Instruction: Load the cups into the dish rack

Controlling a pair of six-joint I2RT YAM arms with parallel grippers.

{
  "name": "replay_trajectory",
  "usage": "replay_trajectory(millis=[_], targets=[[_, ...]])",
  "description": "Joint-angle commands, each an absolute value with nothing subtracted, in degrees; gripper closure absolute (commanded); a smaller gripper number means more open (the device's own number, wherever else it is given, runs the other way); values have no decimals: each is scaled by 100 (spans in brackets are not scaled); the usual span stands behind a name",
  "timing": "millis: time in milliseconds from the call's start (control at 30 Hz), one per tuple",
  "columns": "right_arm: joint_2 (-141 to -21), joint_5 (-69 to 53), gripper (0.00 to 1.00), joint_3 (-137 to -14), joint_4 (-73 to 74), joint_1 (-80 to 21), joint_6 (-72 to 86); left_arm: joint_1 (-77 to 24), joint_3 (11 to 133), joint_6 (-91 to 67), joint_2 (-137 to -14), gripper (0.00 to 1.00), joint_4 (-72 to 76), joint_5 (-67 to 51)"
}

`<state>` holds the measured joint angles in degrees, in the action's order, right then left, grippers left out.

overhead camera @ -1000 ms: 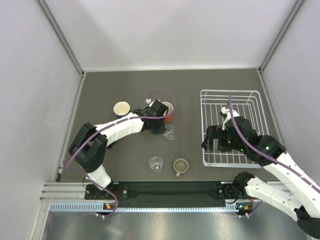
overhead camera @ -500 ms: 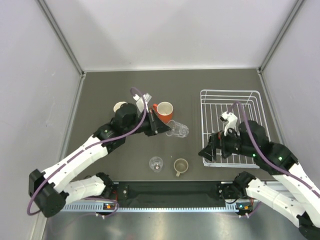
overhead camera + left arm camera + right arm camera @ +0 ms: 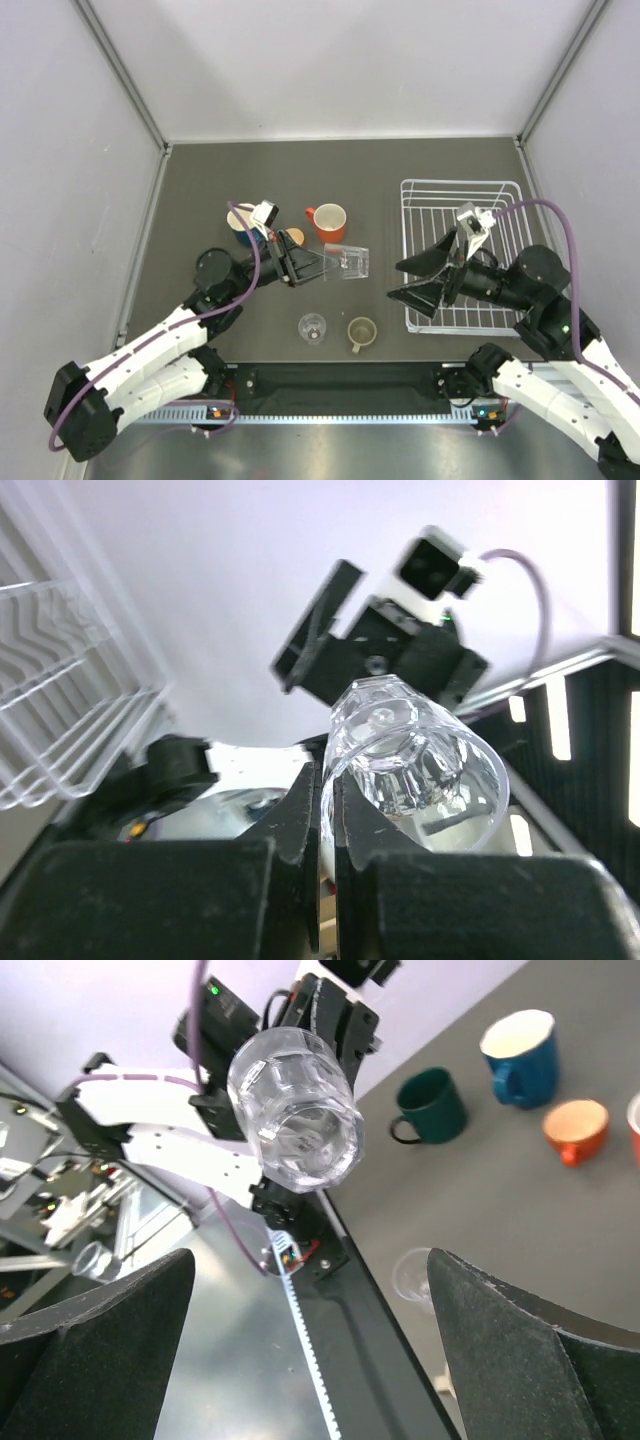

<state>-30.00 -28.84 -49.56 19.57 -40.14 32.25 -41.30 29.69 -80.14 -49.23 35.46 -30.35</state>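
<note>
My left gripper [image 3: 316,266] is shut on the wall of a clear glass [image 3: 347,262], which lies on its side in the air; the wrist view shows the glass [image 3: 415,765] with its rim pinched between the fingers [image 3: 305,815]. My right gripper [image 3: 396,280] stands open, pointing left at that glass [image 3: 295,1120], a short gap away. Behind it is the white dish rack [image 3: 500,190]. On the table stand an orange mug [image 3: 328,222], a tiny orange cup [image 3: 294,237], a blue mug [image 3: 241,226], a second clear glass [image 3: 312,327] and a beige mug [image 3: 361,332]. A dark green cup [image 3: 430,1107] shows in the right wrist view.
The left wrist's camera [image 3: 264,214] overhangs the blue mug. A metal rail [image 3: 300,380] with the arm bases runs along the near table edge. Grey walls close in the back and both sides.
My left arm lifted the clear glass off the table, tipped it sideways and drew back. My right gripper rose from over the dish rack and swung left to face the glass.
</note>
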Motion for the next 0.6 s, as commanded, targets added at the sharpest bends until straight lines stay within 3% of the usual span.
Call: replay_trajectory(millis=[0, 233, 567], targets=[[-3295, -3375, 1, -4966, 800, -4078, 3437, -4148, 2594, -9111, -4843, 100, 5693, -2901], [-3699, -3735, 3, -4913, -289, -4104, 3867, -4175, 2382, -9316, -4860, 100, 5880, -2821], [-4315, -3271, 5, -5106, -404, -4719, 3806, -4175, 2391, -9308, -4931, 100, 5871, -2839]])
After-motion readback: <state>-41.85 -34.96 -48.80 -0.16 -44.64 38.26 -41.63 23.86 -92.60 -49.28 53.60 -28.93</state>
